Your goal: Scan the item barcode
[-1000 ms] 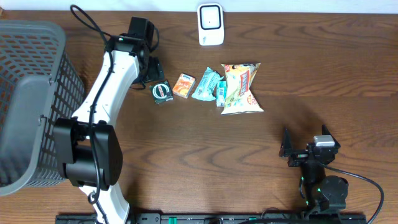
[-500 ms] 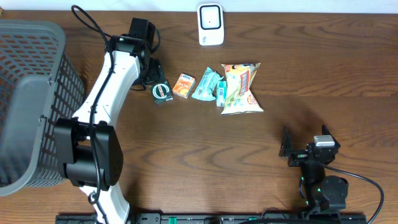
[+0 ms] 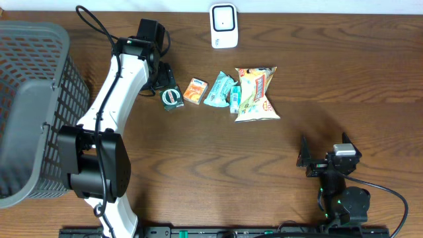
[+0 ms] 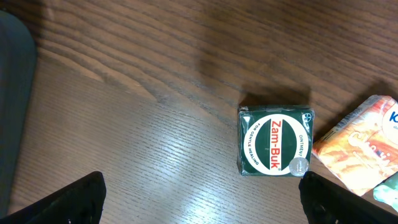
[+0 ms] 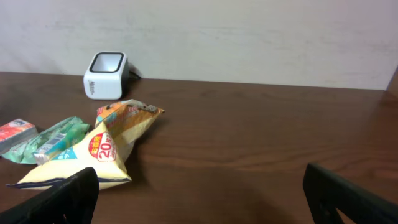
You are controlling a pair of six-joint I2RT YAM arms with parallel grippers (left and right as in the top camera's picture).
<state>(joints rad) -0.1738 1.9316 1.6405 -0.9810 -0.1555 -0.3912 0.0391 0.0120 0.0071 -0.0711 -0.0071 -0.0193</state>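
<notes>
A row of items lies mid-table: a green Zam-Buk ointment box [image 3: 172, 98], an orange packet [image 3: 195, 91], a teal packet [image 3: 219, 90] and a yellow snack bag [image 3: 256, 94]. The white barcode scanner [image 3: 224, 26] stands at the back edge. My left gripper [image 3: 161, 79] hovers open just left of the Zam-Buk box [image 4: 275, 142]. The box lies close to the right fingertip, and nothing is between the fingers around the left gripper [image 4: 202, 199]. My right gripper [image 3: 304, 157] rests open at the front right, facing the snack bag [image 5: 112, 146] and the scanner [image 5: 106, 74].
A large dark mesh basket [image 3: 26, 106] fills the left side of the table. The orange packet [image 4: 360, 149] lies just right of the Zam-Buk box. Bare wood stretches between the snack bag and the right arm.
</notes>
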